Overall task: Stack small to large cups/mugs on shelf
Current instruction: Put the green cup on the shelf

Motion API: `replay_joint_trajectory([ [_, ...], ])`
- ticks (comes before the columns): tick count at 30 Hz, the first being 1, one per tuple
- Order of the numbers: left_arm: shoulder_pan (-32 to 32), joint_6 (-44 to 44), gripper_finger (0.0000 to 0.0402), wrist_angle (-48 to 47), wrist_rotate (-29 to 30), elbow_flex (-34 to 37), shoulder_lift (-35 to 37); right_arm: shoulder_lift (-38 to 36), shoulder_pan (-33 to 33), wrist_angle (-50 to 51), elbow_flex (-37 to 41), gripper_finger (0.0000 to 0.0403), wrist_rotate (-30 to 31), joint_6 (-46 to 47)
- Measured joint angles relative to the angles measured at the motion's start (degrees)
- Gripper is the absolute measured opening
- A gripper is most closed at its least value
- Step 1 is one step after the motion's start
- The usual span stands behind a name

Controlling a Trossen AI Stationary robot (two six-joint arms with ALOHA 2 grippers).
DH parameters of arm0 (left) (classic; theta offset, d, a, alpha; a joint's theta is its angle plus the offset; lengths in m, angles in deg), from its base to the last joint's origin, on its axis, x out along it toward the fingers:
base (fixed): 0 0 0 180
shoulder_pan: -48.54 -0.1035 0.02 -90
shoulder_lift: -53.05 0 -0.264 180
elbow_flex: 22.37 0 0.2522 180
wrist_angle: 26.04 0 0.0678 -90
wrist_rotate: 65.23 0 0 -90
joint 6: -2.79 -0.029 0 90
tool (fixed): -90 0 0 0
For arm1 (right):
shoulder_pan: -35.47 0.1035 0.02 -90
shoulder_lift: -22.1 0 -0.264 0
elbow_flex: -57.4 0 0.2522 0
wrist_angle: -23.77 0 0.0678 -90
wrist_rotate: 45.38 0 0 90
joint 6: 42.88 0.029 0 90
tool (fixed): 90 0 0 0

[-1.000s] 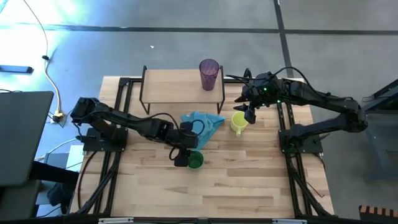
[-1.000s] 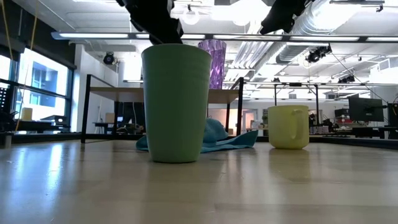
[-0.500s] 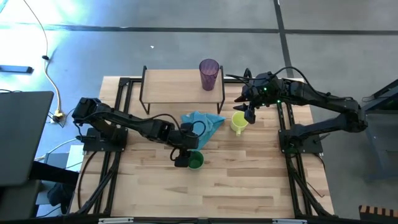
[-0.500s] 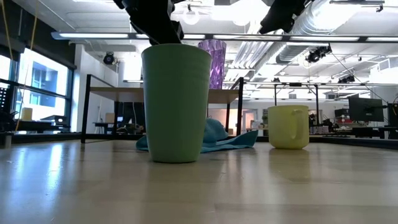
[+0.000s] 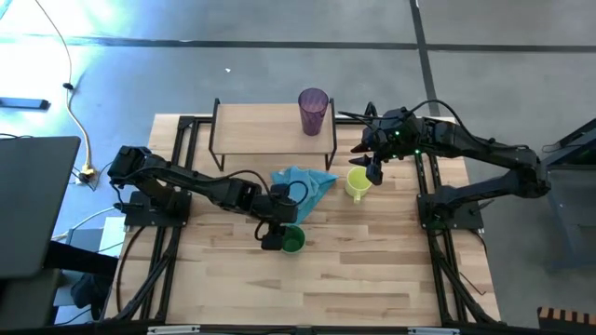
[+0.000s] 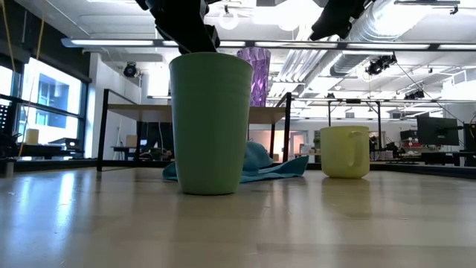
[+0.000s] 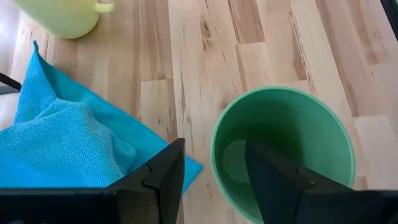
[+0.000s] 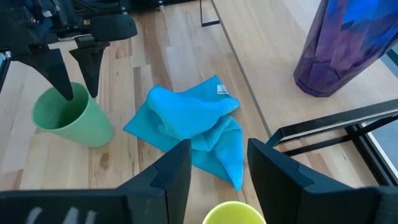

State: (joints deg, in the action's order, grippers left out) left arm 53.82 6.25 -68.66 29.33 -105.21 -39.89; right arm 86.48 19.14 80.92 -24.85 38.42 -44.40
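The green cup [image 5: 292, 242] stands upright on the table near its middle. My left gripper [image 7: 214, 144] is open above it, pointing down, one finger inside the cup and one outside its wall [image 7: 217, 149], with a gap on both sides. The yellow mug [image 5: 357, 182] stands on the table just right of the shelf [image 5: 265, 126]. My right gripper [image 8: 217, 144] is open and hovers well above the mug's height. The purple ribbed tumbler [image 5: 313, 110] stands on the shelf's right end.
A crumpled light blue cloth [image 5: 303, 181] lies on the table between the green cup and the shelf's front edge. The shelf's left part is bare board. Black metal rails [image 5: 182, 140] run along the table's left and right sides.
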Motion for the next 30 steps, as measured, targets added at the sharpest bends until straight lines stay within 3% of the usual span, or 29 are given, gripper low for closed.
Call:
replay_joint_trajectory([
  [30, 0.0, 1.3, 0.0156, -1.3, -1.5, 0.0, -3.8, 0.1, 0.0, 0.0, -0.1, 0.0149, 0.0, 1.1],
])
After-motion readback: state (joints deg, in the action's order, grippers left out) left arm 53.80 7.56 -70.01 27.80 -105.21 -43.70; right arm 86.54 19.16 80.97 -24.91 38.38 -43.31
